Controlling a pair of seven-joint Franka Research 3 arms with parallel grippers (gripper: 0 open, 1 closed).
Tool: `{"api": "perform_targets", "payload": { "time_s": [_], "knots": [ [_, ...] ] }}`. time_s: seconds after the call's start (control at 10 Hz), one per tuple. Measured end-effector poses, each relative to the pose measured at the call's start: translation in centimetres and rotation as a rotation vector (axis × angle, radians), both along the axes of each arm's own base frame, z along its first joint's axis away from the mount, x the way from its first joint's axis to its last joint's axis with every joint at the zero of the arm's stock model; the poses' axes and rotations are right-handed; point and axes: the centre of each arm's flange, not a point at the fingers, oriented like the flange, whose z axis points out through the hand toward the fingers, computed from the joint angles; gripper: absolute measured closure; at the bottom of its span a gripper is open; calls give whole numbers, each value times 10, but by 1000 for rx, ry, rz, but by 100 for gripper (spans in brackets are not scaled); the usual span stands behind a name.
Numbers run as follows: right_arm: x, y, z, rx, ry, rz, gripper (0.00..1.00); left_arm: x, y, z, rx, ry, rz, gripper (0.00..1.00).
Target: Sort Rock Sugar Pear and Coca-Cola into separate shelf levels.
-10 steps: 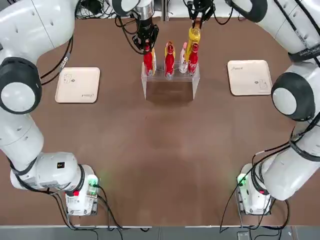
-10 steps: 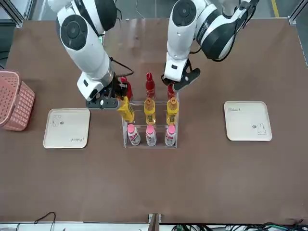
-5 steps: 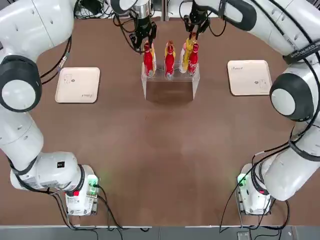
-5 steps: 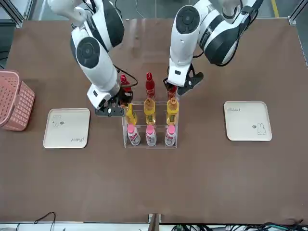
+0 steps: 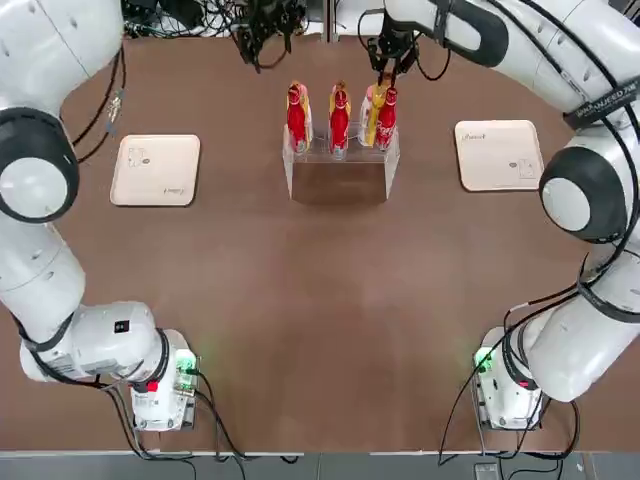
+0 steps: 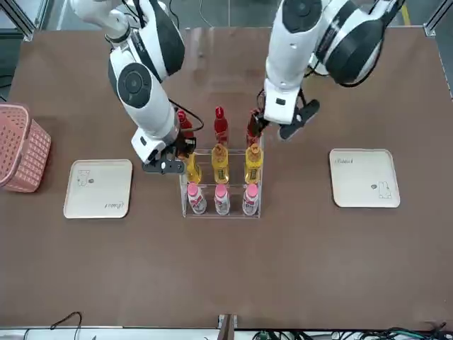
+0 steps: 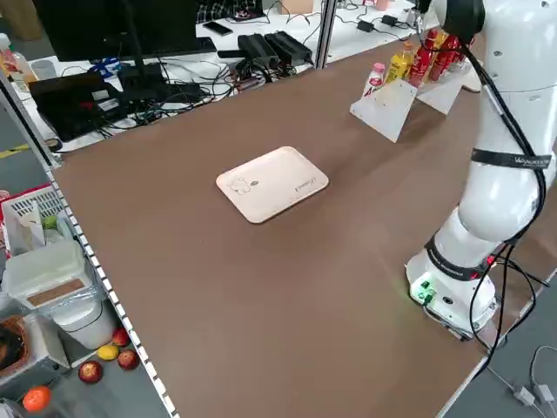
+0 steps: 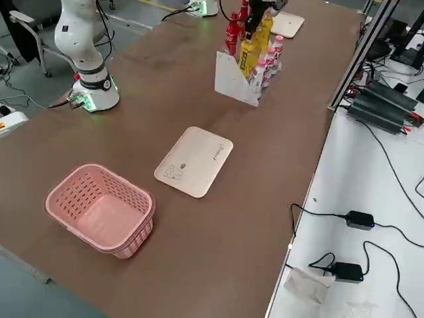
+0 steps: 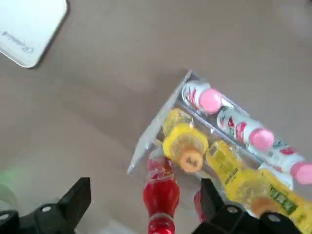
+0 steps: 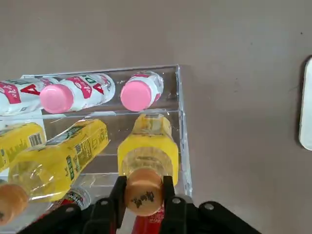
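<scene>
Perhaps right claw (image 10: 144,195) around Rock Sugar Pear (image 10: 145,151)

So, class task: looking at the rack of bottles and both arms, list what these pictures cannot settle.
- Left gripper: top view crops it at the upper edge.
- Rack tiers: top view stacks the bottles, so levels merge.
- Yellow bottle under the right gripper: whether its base is seated is hidden by the bottle itself.
- Bottle labels: too small in the side views.
</scene>
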Motion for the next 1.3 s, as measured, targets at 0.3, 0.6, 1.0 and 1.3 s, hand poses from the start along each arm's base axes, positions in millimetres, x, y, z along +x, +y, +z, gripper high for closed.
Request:
{"api": "perform_targets", "payload": {
  "time_s": [0.3,0.6,1.0,1.3],
  "knots": [
    [0,0,7,6,-11,-26,24,39,100,15,21,38,23,1],
    [3,-7,12,8,-21,-42,11,60,165,13,22,76,13,1],
    [52,-161,92,58,-155,-62,0,74,224,11,-1,98,-93,0],
    [64,-278,114,41,-196,28,0,74,289,28,-14,85,-303,0]
  ]
}}
